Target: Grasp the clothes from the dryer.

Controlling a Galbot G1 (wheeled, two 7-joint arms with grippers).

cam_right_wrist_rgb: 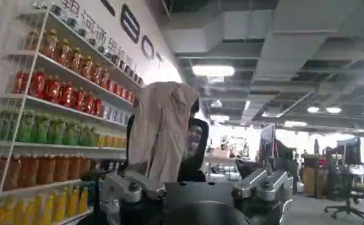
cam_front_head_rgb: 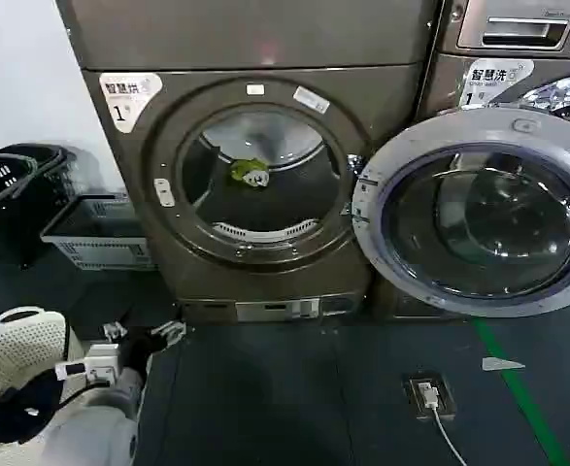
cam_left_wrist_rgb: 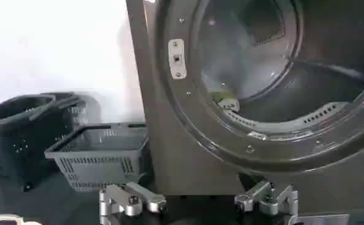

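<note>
The brown dryer (cam_front_head_rgb: 265, 44) stands in front of me with its round door (cam_front_head_rgb: 479, 209) swung open to the right. A small green piece of clothes (cam_front_head_rgb: 250, 172) lies inside the drum, toward the back; the left wrist view has it just past the drum's rim (cam_left_wrist_rgb: 224, 101). My left gripper (cam_front_head_rgb: 146, 332) hangs low at the left, well above the floor and short of the dryer's base, open and empty (cam_left_wrist_rgb: 200, 203). My right gripper (cam_right_wrist_rgb: 196, 191) is open with nothing between its fingers, facing away into the room.
A grey basket (cam_front_head_rgb: 95, 233) and black baskets (cam_front_head_rgb: 17, 194) stand left of the dryer. A white basket (cam_front_head_rgb: 13, 349) is beside my left arm. The open door covers a second machine (cam_front_head_rgb: 527, 58). A floor socket (cam_front_head_rgb: 428, 395) and green line (cam_front_head_rgb: 518, 388) lie right.
</note>
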